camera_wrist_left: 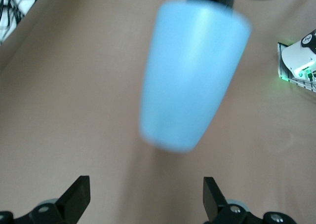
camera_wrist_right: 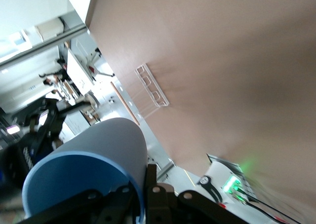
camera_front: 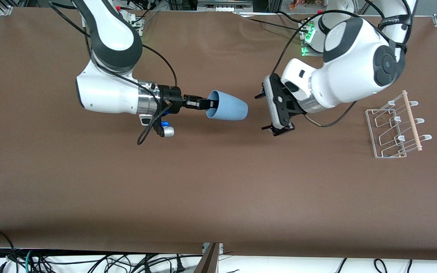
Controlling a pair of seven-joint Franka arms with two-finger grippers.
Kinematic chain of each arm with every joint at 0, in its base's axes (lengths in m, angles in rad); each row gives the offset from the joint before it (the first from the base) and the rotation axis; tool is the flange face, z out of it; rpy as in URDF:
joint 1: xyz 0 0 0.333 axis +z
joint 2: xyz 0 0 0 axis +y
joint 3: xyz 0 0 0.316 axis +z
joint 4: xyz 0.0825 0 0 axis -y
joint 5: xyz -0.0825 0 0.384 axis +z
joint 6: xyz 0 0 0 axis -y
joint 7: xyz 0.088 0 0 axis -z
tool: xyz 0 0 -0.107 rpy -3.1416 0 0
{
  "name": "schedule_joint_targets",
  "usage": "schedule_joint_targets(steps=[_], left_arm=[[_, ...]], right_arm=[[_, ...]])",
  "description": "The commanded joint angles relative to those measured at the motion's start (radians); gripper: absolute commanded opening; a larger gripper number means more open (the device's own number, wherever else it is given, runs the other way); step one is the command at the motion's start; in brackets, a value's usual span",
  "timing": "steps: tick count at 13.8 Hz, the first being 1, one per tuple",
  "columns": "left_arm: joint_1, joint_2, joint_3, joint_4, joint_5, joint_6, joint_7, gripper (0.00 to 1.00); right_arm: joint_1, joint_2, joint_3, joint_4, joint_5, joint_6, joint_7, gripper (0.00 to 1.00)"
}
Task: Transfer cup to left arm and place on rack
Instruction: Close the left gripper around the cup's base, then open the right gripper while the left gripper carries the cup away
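While the right claw [camera_front: 208, 103] pinches the rim of the cup [camera_front: 228, 107] and holds it on its side over the middle of the table [camera_front: 218, 189], base toward the left arm [camera_front: 349, 64], I rate the handover as the largest risk. The left claw [camera_front: 278, 112] hangs over the table just short of the cup's base, fingers spread wide and empty. The cup tapers, so I judge that fingers closing near the narrow base could squeeze it out of the grip. A release by the right claw before the left one has a firm hold would drop the cup onto the table.

The next risk is at the rack [camera_front: 395, 125], which stands toward the left arm's end of the table, well apart from the cup. It looks light; a low approach could knock or tip it.

Limits of view, in order:
1. The right wrist view shows only part of the cup's rim, cut off at the edge.
2. The left wrist view shows the cup blurred, so its gap from the fingers [camera_wrist_left: 76, 197] is hard to judge.
3. The rack's clear hooks are faint.
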Motion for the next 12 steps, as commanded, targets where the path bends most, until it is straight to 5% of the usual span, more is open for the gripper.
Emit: schedule_joint_targets(steps=[1,6,7,8,9,10,12], left_arm=[[0.003,-0.019,-0.045,-0.07,-0.018,0.091,0.039,1.0],[-0.012,-0.014,-0.064,-0.084,-0.009,0.139,0.039,1.0],[-0.014,-0.013,-0.064,-0.085,-0.007,0.139,0.041,0.88],[-0.019,-0.011,-0.064,-0.085,-0.009,0.139,0.041,0.44],[-0.022,-0.013,-0.064,-0.084,-0.009,0.139,0.041,0.22],[-0.02,-0.013,-0.064,-0.084,-0.009,0.139,0.041,0.11],[-0.016,-0.013,-0.064,-0.084,-0.009,0.138,0.044,0.09]], right_arm=[[0.004,0.005,0.02,-0.002,0.027,0.04,0.022,0.0],[0.012,0.01,0.02,-0.002,0.027,0.042,0.023,0.0],[0.012,0.01,0.02,-0.002,0.026,0.042,0.023,0.0],[0.012,0.01,0.02,-0.002,0.027,0.042,0.023,0.0],[0.012,0.01,0.02,-0.002,0.027,0.04,0.023,0.0],[0.012,0.01,0.02,-0.001,0.026,0.042,0.023,0.0],[0.012,0.01,0.02,-0.002,0.026,0.042,0.029,0.0]])
